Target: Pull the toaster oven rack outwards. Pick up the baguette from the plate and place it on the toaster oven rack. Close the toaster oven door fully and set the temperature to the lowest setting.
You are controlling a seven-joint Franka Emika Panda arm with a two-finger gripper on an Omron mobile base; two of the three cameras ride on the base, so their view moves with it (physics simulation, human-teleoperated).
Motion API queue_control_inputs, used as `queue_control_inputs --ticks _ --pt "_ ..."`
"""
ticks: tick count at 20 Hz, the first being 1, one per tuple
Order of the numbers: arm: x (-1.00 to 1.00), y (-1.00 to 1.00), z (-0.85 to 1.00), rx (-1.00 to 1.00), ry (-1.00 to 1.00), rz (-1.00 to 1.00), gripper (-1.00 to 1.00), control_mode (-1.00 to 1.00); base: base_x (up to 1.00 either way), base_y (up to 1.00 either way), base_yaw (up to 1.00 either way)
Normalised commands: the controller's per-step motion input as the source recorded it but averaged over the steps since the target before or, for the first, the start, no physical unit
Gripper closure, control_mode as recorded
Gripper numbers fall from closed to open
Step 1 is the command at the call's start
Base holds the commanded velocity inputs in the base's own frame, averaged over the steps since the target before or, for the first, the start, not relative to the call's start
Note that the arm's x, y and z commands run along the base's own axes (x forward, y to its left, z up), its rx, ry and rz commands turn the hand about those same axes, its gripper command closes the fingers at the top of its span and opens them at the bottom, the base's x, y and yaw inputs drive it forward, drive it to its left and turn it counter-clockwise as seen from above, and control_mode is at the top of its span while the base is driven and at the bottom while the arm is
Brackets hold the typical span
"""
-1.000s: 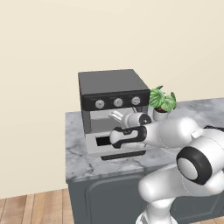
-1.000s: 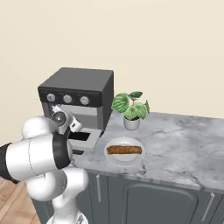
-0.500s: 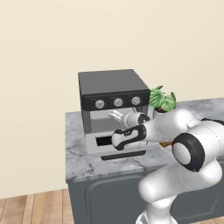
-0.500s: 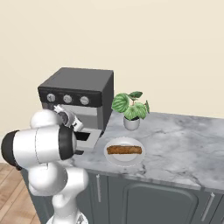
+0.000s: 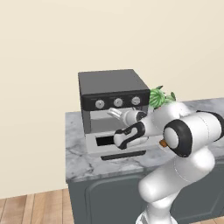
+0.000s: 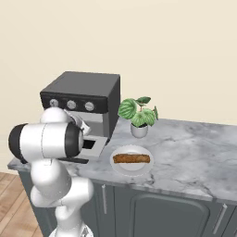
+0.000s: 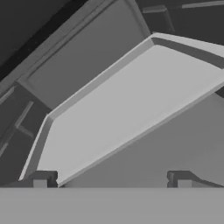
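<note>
The dark grey boxy toaster oven (image 5: 111, 94) stands on the grey marbled counter (image 6: 194, 152) with its knob strip facing the robot; its light-grey windowed door (image 5: 105, 142) lies folded down flat in front of the cavity. The pincer (image 7: 111, 177) hangs at the cavity mouth, its dark tips spread wide apart with nothing between them; just ahead of them the flat light-grey rack (image 7: 131, 105) runs with its long axis across the cavity, its front edge near the tips. The small orange-brown baguette (image 6: 132, 159) lies lengthwise left to right on the round white-grey plate (image 6: 121, 167), right of the door; bare counter stretches further right. A leafy green potted plant (image 6: 138, 115) stands behind the plate.
</note>
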Motion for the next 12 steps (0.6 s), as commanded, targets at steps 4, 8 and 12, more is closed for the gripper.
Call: queue_control_inputs --ticks 4,8,12 --pt "0.32 0.00 -0.11 0.00 0.00 0.00 -1.00 -1.00 0.00 0.00 0.00" --pt "0.32 0.00 -0.14 0.00 0.00 0.00 -1.00 -1.00 0.00 0.00 0.00" --pt "0.33 0.00 -0.17 0.00 0.00 0.00 -1.00 -1.00 0.00 0.00 0.00"
